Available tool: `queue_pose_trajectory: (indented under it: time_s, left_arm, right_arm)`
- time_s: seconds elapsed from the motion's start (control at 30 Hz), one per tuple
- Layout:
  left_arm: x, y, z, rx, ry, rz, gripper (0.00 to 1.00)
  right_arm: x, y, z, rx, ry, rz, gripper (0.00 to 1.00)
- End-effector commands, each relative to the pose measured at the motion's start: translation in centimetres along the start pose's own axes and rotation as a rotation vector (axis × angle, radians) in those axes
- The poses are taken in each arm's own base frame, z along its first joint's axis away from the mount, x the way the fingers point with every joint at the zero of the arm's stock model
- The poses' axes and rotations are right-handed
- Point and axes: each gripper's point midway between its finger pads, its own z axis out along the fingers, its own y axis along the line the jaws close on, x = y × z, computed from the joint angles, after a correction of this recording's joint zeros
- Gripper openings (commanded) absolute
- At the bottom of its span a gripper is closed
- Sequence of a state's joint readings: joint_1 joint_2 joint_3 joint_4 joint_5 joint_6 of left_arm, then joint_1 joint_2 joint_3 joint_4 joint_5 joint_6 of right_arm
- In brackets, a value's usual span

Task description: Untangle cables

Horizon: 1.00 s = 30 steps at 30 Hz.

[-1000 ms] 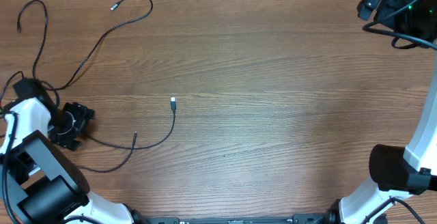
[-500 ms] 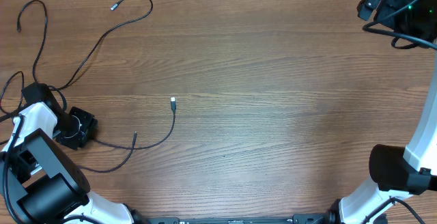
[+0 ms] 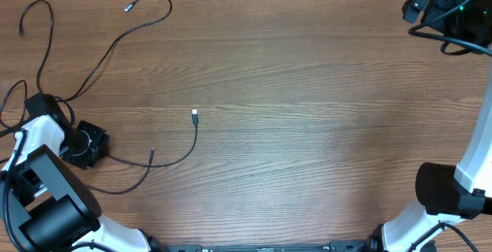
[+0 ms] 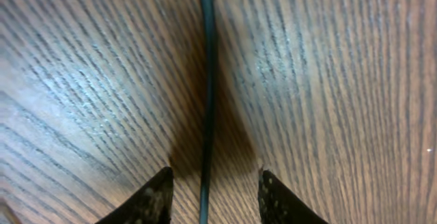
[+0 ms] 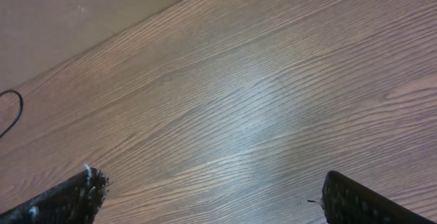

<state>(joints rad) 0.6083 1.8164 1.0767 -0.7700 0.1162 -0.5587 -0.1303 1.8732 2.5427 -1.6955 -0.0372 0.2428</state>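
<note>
Step in hand, prob.: grasping one strand. Left end effector (image 4: 213, 183) sits low on the counter (image 3: 307, 129), fingers either side of a black cable (image 4: 207, 80) w/ gaps showing both sides, so part-open, not clamped yet. Next move calls for closing on it, then a slow pull clear of the other cables (image 3: 106, 54), which sprawl loose over the counter's left part, crossing nr the arm. Right end effector (image 5: 210, 179) hangs wide open, empty, at the far-right corner. Wood-grain top, otherwise bare; pale surface (image 5: 68, 12) past the far edge, can't tell what.
</note>
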Motion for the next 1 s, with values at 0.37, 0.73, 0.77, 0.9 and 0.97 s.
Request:
queue_pose_trajectory:
  time_s: [0.37,0.73,0.77,0.9,0.97]
  left_arm:
    - [0.1,2.2,2.1,-0.115,0.005,-0.009,0.33]
    - [-1.2,1.1,3.6,-0.067,-0.004,-0.009,0.04]
    - [-1.5,0.6,3.4,-0.047,-0.007,-0.016,0.04]
    - [-3.0,-1.9,1.9,0.097,0.006,-0.097,0.04]
    - [-3.7,-3.5,1.0,0.190,0.022,-0.142,0.04]
  right_arm:
    - [-0.1,0.0,-0.9,-0.005,-0.022,0.004,1.00]
    - [-0.1,0.0,-0.9,-0.005,-0.022,0.004,1.00]
    - [-0.1,0.0,-0.9,-0.005,-0.022,0.004,1.00]
    - [-0.1,0.0,-0.9,-0.005,-0.022,0.004,1.00]
    - [-0.1,0.0,-0.9,-0.005,-0.022,0.004,1.00]
